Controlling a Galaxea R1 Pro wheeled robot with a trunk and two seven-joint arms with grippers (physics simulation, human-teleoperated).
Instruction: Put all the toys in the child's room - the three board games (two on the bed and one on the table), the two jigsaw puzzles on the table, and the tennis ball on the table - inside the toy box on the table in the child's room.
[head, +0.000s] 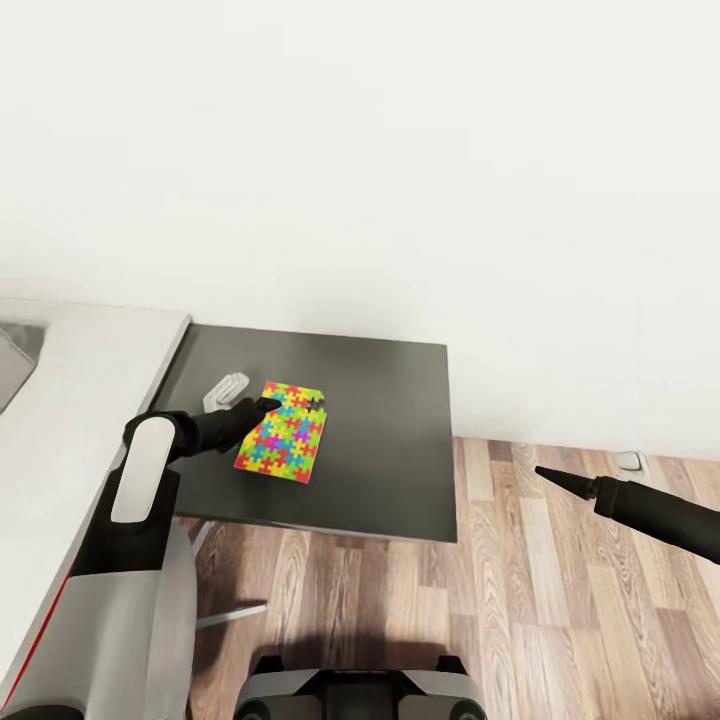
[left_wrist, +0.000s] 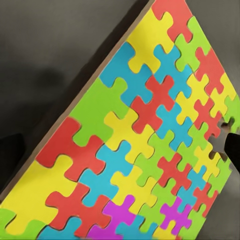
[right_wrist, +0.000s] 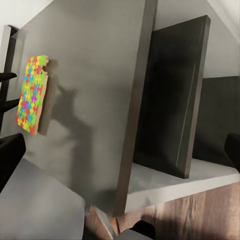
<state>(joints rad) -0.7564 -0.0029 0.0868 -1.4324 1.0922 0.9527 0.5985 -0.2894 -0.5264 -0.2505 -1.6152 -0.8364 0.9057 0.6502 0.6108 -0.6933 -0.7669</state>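
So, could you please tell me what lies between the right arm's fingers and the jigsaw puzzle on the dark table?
In the head view, only bare dark table and wood floor lie between the right fingers and the jigsaw puzzle.

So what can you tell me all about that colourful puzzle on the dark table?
The jigsaw puzzle is a thin, flat rectangular board of interlocking red, yellow, green, blue and purple pieces, with a brownish edge like cardboard or wood. One piece looks missing along an edge. It lies flat on the dark table, towards its left side. The left gripper is at its far-left corner; whether it touches is unclear.
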